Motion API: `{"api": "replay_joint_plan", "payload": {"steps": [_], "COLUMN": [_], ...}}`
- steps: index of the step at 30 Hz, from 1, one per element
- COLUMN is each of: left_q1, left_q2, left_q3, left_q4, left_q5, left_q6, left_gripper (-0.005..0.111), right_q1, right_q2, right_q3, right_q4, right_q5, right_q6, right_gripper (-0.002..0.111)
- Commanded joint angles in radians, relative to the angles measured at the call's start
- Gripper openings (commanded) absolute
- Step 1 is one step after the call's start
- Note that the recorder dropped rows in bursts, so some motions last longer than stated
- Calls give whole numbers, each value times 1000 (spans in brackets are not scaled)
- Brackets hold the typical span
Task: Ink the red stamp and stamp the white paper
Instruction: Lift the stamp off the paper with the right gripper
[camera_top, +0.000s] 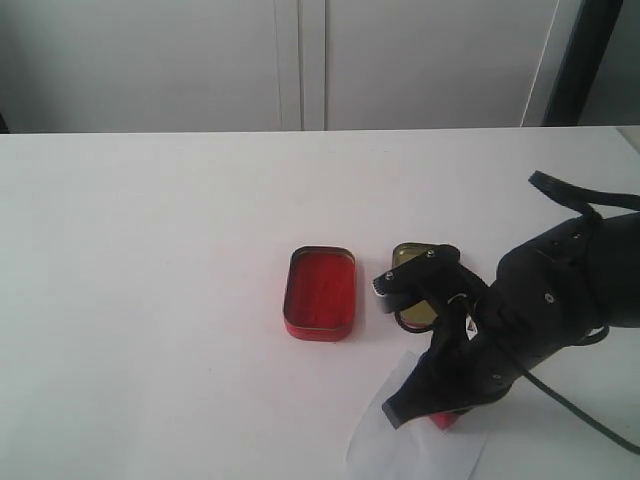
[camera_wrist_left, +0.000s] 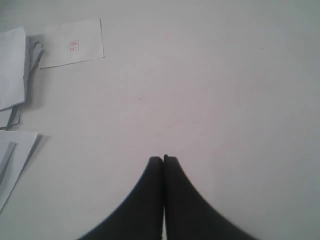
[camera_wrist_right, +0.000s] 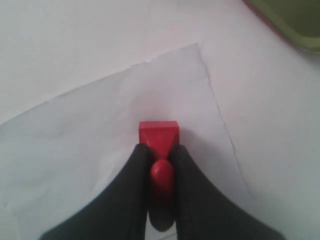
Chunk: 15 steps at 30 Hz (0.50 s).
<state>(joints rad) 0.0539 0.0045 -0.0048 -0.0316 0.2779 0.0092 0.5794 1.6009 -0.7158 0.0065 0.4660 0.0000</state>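
Observation:
My right gripper (camera_wrist_right: 160, 148) is shut on the red stamp (camera_wrist_right: 158, 133), its fingers pinching the knobbed handle from both sides. The stamp's block base points down at the white paper (camera_wrist_right: 100, 130), near that sheet's corner; whether it touches the paper I cannot tell. In the exterior view the right gripper (camera_top: 437, 410) is low at the front right, over the white paper (camera_top: 385, 440), with a bit of the red stamp (camera_top: 445, 421) showing under it. My left gripper (camera_wrist_left: 163, 159) is shut and empty above bare table, outside the exterior view.
A shallow red tin (camera_top: 320, 293) lies open mid-table. Beside it a gold tin (camera_top: 412, 262) is partly hidden by the right arm; its edge (camera_wrist_right: 292, 22) shows close to the paper. Near the left gripper lie a stamped slip (camera_wrist_left: 72, 42) and stacked sheets (camera_wrist_left: 11, 65).

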Motion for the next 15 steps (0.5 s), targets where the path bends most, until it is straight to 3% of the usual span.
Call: {"api": "replay_joint_plan", "payload": {"steps": [1,15], "left_q1": [-6,-6], "left_q2": [-5,-5], "left_q3": [5,5], "left_q4": [-5,-5], "left_q5": [-1,-1], "left_q6": [-9,-9], "left_gripper": [0,0], "right_q1": [-1,-1], "right_q2": [-24,-122], "right_q3": [-6,-91], "right_q4": [-6,-6], "right_q5": [-17,95], "right_q6": [0,0], "right_gripper": [0,0]}}
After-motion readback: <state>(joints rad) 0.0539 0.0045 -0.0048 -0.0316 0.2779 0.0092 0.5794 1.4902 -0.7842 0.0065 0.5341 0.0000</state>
